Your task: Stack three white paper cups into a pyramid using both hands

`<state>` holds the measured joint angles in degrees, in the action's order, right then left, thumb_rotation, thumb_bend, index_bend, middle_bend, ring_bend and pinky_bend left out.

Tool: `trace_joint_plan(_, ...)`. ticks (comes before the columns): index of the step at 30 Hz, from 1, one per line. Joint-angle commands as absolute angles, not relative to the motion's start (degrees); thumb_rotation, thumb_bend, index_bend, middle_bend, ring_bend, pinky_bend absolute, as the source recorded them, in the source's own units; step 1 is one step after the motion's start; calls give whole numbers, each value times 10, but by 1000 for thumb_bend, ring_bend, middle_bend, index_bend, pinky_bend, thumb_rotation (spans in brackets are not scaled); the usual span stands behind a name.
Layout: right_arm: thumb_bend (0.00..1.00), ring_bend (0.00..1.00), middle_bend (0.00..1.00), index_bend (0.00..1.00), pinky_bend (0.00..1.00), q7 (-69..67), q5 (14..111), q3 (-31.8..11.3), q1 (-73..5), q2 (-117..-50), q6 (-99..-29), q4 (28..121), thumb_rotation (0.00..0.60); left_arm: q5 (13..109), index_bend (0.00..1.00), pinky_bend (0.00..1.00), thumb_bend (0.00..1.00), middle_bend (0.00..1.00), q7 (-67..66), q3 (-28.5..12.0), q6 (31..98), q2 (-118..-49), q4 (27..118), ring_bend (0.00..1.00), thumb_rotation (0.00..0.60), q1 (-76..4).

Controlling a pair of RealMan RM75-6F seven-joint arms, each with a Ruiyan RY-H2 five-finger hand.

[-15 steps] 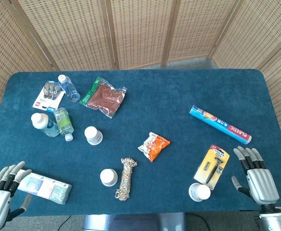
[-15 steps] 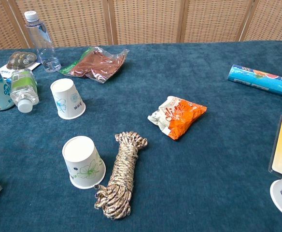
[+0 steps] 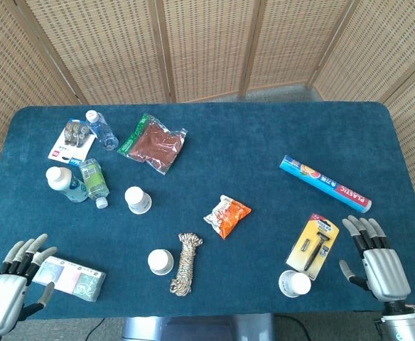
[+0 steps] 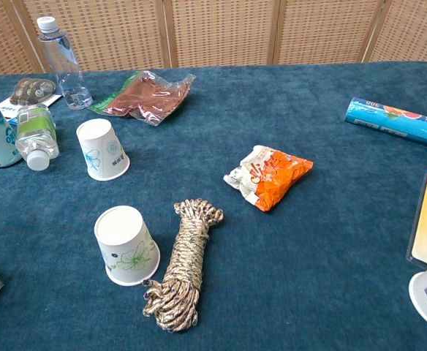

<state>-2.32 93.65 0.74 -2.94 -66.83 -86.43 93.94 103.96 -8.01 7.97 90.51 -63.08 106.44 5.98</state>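
While nothing is being gripped, the left hand [image 3: 8, 297] is being held at the near left corner with its dark, grey-tipped fingers spread, just beside a flat, glossy packet of tissues [image 3: 70, 278]. Further back on the left, a carded blister pack [image 3: 72, 138], a clear plastic water bottle [image 4: 62, 61] and two more bottles, one white [image 3: 61, 182] and one green-labelled [image 3: 94, 180], are being shown close together. A crinkled clear bag of reddish-brown contents [image 4: 146, 95] is lying to the right of them.

Three white paper cups with faint floral print are being kept apart and unstacked, each mouth-down: one [image 4: 101, 150] near the bottles, one [image 4: 126, 245] toward the near edge just beside a braided, mottled coil of rope [image 4: 180, 265], and one [image 3: 294, 283] at the near right. Between them, a crumpled orange and white foil snack packet [image 4: 269, 175] is lying alone.

To the right, a long blue boxed roll of plastic wrap [image 3: 325, 184] is lying diagonally, and a yellow carded razor pack [image 3: 313, 244] is touching the third cup. The right hand [image 3: 374, 259] is being held open, fingers apart, empty, near that cup.

Everything is resting on a napped, dark teal cloth covering the table [image 3: 264, 135], which is being backed by folding screens of woven cane in pale wooden frames [image 3: 207, 46].
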Motion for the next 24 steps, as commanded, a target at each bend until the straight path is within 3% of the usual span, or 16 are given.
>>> trace_joint_plan(1, 397, 0, 0, 0, 0, -26, 937, 8, -28, -667, -867, 939, 600, 1035, 124, 0, 480, 24, -113, 79, 864, -614, 1090, 0, 600, 39)
trace_joint_plan(7, 399, 0, 0, 0, 0, -34, 935, 10, -22, -664, -872, 934, 600, 1012, 23, 0, 477, 0, -169, 70, 759, -591, 1152, 0, 600, -19)
trace_joint_plan(12, 398, 0, 0, 0, 0, -42, 929, 11, -16, -663, -878, 928, 600, 978, 0, 0, 466, 0, -216, 50, 682, -595, 1189, 0, 600, -69)
trace_joint_plan(24, 398, 0, 0, 0, 0, -57, 915, 9, -8, -659, -879, 918, 600, 860, 0, 0, 460, 0, -366, 2, 550, -696, 1210, 0, 600, -170)
